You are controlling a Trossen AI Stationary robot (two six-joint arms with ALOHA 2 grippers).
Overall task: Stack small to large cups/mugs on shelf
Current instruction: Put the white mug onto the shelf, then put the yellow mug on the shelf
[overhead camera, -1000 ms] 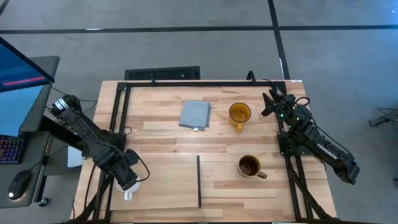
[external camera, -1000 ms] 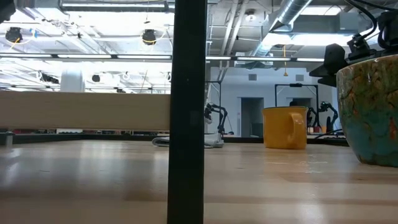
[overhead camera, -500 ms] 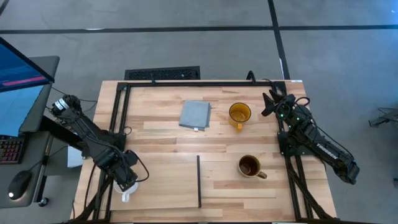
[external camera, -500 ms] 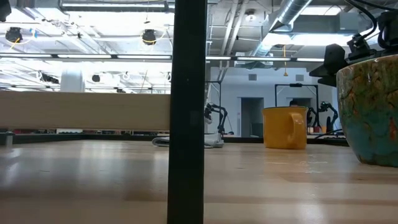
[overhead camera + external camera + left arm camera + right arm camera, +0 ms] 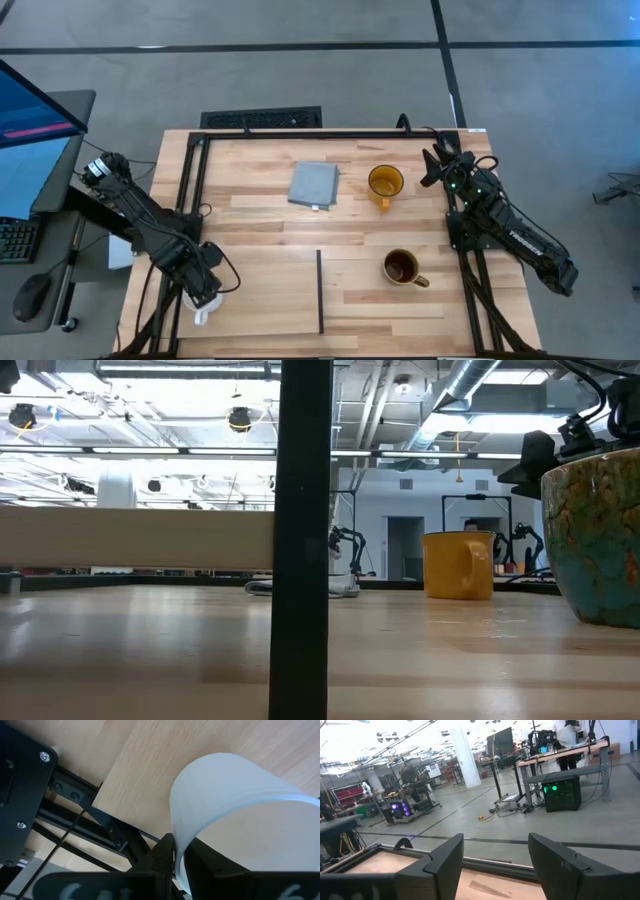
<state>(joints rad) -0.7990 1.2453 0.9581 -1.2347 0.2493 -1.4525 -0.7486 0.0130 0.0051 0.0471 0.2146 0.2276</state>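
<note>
On the left we see the left gripper [image 5: 203, 298] low at the table's near left corner, its fingers [image 5: 162, 857] pinched over the rim of the white mug [image 5: 240, 815], which sits at the shelf [image 5: 260, 290] edge, close to the black frame [image 5: 75, 800]. The shelf's black strip [image 5: 320, 290] runs down mid-table. The grey pad [image 5: 314, 184] lies farther back, the yellow mug [image 5: 385, 183] beside it, the brown mug [image 5: 402, 267] nearer, both with bare wood around them. At the far right edge the right gripper [image 5: 495, 860] waits, fingers spread wide, holding nothing.
</note>
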